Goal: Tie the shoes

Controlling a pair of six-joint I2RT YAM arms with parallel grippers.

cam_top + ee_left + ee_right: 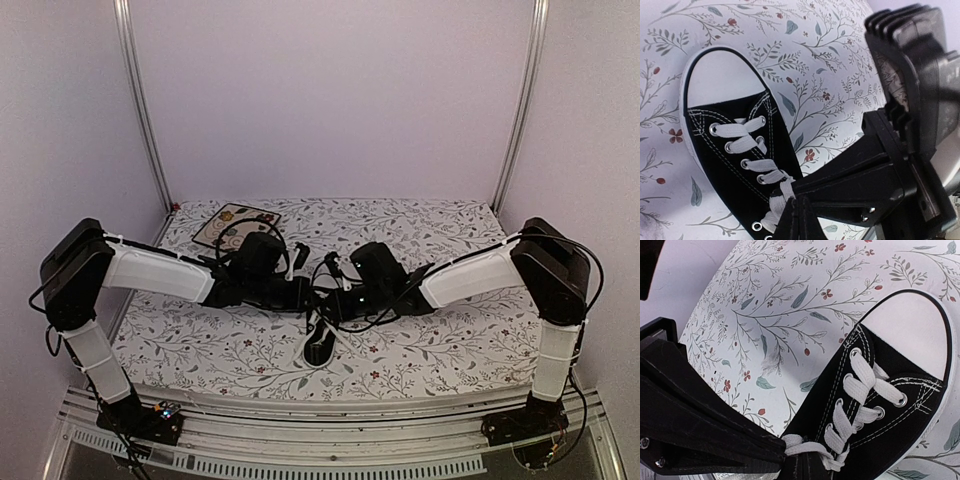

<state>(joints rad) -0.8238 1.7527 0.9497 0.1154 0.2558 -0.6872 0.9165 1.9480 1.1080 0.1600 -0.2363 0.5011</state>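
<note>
Set sole-down near the middle of the floral worktop (430,345), toe toward the near edge: one black low-top canvas sneaker (320,346), squarely between the two arms, presumably for equal reach from either side. Reaching in from opposite flanks and meeting over the ankle end of the lacing, almost nose to nose: the left gripper (303,295) and the right gripper (336,300). From the left wrist camera, left fingers (810,220) pressed together, with a loose run of the white laces (747,145) ending right at their tips and apparently pinched there. From the right wrist camera, much the same in mirror: right fingers (740,440) closed to a point on a bunched bit of lace just above the top crossing. Held low and close to the shoe, probably for keeping both free ends under control and short, with little slack to flop about. Lower rows crossed neatly up from the white toe cap (720,75); no knot or bow visible anywhere, so likely early in the tying, with crossing one end over the other as the sensible next move. Risk in that: dragging the light sneaker sideways, with nothing pinning it down. Well apart at the far left rear, a square floral plate (237,228), of no use here.
</note>
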